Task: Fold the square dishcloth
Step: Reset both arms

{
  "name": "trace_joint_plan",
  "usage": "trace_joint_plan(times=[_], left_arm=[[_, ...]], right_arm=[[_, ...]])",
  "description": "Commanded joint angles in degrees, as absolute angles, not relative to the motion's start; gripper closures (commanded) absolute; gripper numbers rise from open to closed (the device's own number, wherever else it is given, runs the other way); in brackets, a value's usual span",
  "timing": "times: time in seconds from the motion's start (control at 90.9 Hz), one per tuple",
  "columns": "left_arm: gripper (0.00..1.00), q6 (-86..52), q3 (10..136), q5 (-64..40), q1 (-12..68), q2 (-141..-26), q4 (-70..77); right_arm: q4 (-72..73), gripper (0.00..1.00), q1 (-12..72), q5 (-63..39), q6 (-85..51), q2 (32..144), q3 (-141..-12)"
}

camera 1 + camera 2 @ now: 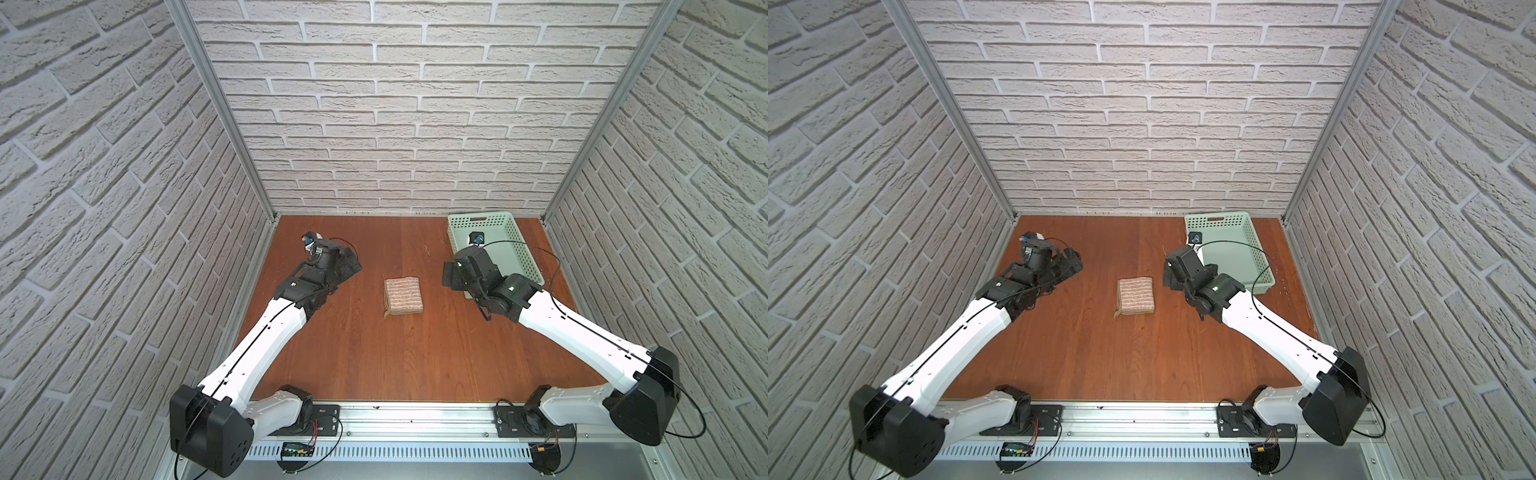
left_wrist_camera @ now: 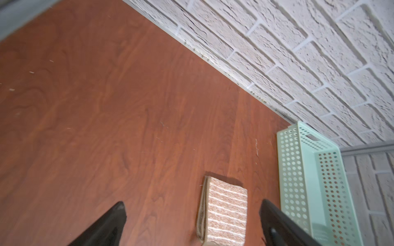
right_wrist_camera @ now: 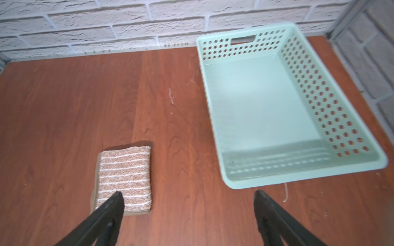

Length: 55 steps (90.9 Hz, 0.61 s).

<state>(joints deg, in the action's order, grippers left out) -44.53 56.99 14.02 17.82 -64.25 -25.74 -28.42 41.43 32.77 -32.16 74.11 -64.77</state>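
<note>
1. The square dishcloth [image 1: 403, 297] lies mid-worktop [image 1: 374, 357], folded into a small thick pad, its layered edges showing along one side.
2. Left fingers [image 2: 106, 223] are spread wide, holding nothing, off to the cloth's left and clear of it.
3. Right fingers [image 3: 106, 213] gape wide too, holding nothing, between the cloth and the mint basket [image 3: 309, 174].

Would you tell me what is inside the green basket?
Nothing shows inside the green basket: its floor is bare in the right wrist view. In both top views the right arm covers its near corner.
</note>
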Motion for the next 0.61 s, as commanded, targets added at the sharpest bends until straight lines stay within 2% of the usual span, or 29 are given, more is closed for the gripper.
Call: trace_joint_plan(times=[0.0,0.132,0.374,0.594], left_arm=[[0.02,-41.62,53.75,22.57,16.51,-60.11,-27.64],[0.02,-40.54,49.74,29.28,15.69,-54.71,-26.75],[0.02,-37.57,44.79,38.28,14.22,-48.81,-25.48],[0.02,-34.91,40.38,41.93,11.48,-46.18,-20.48]], right_arm=[[-24.04,0.02,39.45,40.15,-29.09,70.11,-60.89],[-17.92,0.00,37.47,42.80,-25.23,66.68,-56.40],[-18.26,0.01,31.51,44.72,-23.37,65.35,-54.25],[-4.44,0.01,27.91,44.39,-16.57,62.88,-45.25]])
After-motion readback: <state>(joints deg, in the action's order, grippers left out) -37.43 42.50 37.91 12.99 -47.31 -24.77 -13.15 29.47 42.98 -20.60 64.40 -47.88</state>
